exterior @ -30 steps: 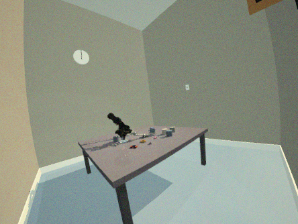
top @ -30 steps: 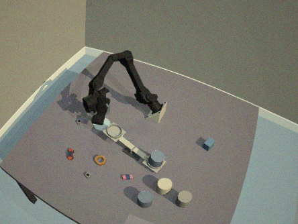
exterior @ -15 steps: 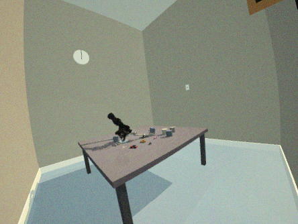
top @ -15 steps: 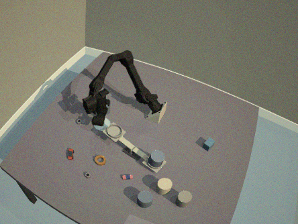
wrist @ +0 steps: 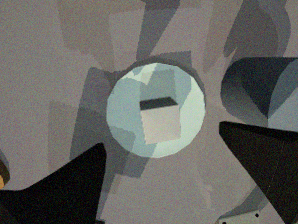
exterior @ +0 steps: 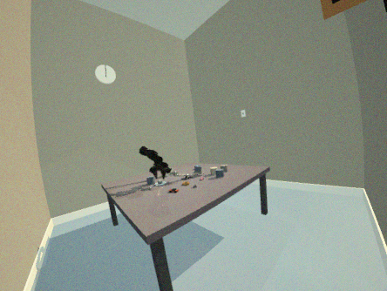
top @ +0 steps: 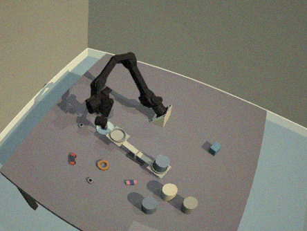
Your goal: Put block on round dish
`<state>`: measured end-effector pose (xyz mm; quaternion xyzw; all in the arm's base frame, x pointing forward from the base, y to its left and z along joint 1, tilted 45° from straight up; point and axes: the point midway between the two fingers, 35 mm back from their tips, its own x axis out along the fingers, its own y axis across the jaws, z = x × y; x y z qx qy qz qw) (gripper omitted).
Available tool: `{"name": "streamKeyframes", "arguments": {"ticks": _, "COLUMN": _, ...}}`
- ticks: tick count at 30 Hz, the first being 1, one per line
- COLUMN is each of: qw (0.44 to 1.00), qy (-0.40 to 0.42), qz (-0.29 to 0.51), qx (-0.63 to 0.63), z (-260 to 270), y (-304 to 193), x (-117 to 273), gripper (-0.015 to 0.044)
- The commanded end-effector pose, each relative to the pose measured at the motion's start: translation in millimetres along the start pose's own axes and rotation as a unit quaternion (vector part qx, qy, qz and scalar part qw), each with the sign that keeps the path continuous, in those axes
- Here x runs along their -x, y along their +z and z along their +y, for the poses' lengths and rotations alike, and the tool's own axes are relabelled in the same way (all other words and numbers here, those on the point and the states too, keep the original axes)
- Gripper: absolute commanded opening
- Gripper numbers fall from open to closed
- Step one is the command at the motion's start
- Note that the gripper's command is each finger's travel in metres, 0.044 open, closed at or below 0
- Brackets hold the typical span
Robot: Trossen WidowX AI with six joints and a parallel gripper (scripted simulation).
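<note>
A pale block (wrist: pixel 162 125) rests on the round light-blue dish (wrist: pixel 192 112) (top: pixel 106 131) (exterior: pixel 162 184). My gripper (wrist: pixel 164 139) (exterior: pixel 159 177) is open, with one finger on each side of the block and touching neither side of it. In the top view the hand hides part of the dish and the block. A blue-grey cup (wrist: pixel 250 95) (exterior: pixel 150 180) stands on the table beside the dish, not above it. The balance (top: pixel 131 147) has one bare end with a round rim (top: pixel 117 135). The other blue-grey cup (top: pixel 160 164) (exterior: pixel 198 169) stands on its far end.
The bare balance end is close beside the dish. Beyond the far end stand a cream cup (top: pixel 169 192), a dark cup (top: pixel 149 205) and a tan cup (top: pixel 189 205). An orange ring (top: pixel 99 165), a red toy car (top: pixel 72 158) and a blue cube (top: pixel 214 148) lie farther off.
</note>
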<state>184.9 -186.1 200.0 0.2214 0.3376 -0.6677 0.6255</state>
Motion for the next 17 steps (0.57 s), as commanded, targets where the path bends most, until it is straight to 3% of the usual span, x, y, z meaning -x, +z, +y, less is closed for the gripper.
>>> {"name": "streamKeyframes", "arguments": {"ticks": 1, "qw": 1.0, "qy": 0.001, "qz": -0.005, "qx": -0.001, "z": -1.6, "y": 1.0, "x": 24.7, "gripper": 0.044}}
{"name": "streamKeyframes", "arguments": {"ticks": 5, "qw": 1.0, "qy": 0.001, "qz": -0.005, "qx": -0.001, "z": -1.7, "y": 0.9, "x": 27.7, "gripper": 0.044}}
{"name": "streamKeyframes", "arguments": {"ticks": 9, "qw": 1.0, "qy": 0.002, "qz": -0.005, "qx": 0.001, "z": -2.7, "y": 0.3, "x": 58.3, "gripper": 0.044}}
{"name": "streamKeyframes", "arguments": {"ticks": 17, "qw": 1.0, "qy": 0.002, "qz": -0.005, "qx": 0.001, "z": -2.9, "y": 0.3, "x": 60.2, "gripper": 0.044}}
